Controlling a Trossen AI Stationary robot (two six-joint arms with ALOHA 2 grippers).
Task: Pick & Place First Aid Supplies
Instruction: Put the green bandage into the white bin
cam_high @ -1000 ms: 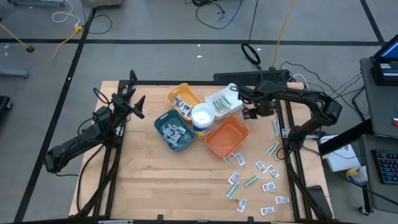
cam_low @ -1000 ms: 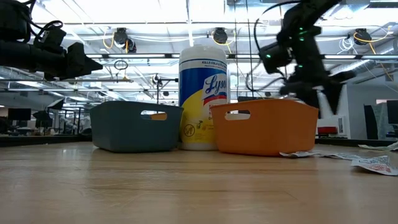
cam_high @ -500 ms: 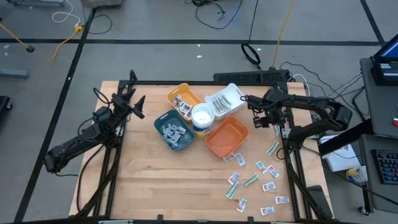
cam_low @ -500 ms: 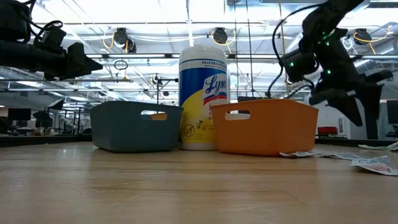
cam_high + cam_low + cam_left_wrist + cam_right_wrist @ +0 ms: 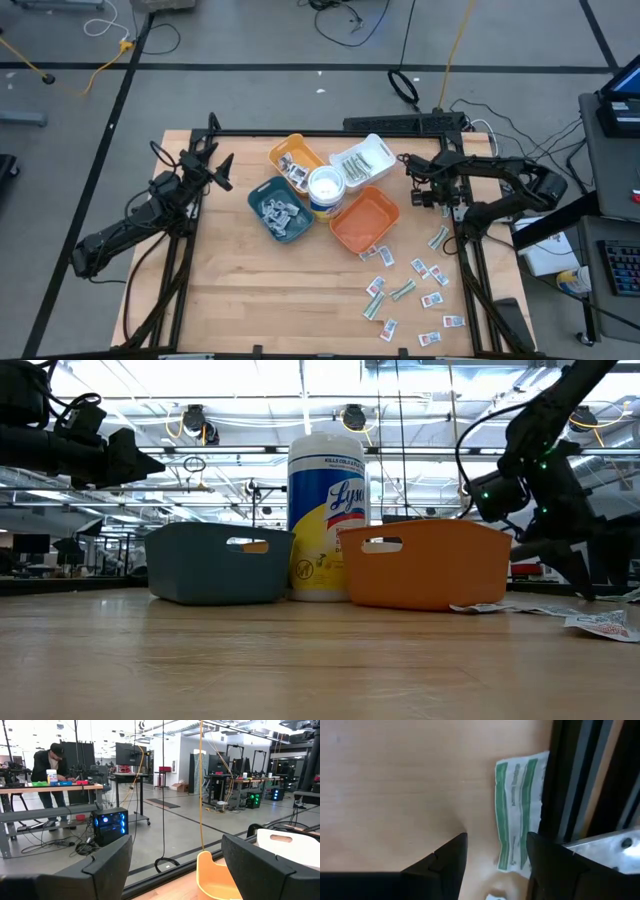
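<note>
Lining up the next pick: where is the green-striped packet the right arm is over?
In the right wrist view the green-striped packet lies flat on the table against the dark frame rail, just ahead of the right gripper; in the high view that gripper is right of the orange tray.

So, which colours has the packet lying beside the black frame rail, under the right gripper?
White with green bands, the packet shows best in the right wrist view.

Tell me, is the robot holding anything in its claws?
No. The right gripper hangs open above a green-white packet; the left gripper is open too, holding nothing.
</note>
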